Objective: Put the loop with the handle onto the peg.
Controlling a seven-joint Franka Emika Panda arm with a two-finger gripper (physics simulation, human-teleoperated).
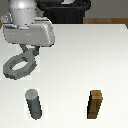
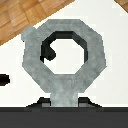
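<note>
We have the loop with the handle (image 1: 18,67) up off the tabletop (image 1: 75,60), carried by its stubby handle in the hand (image 1: 30,52), whose fingers are closed on that handle; in the wrist view the ring (image 2: 62,55) fills the picture with its handle running back between the fingers, and the hole shows open and unobstructed. The pick-up part looks done to us. What is left is the placing: the peg (image 1: 34,103) stands upright on the tabletop nearer the camera than the ring in the exterior view, and the ring hangs above and off to one side of it, not yet over its top. The brown block (image 1: 96,104) stands well apart toward the exterior view's right and plays no part. We judge the task roughly halfway, with alignment and lowering to come.
</note>
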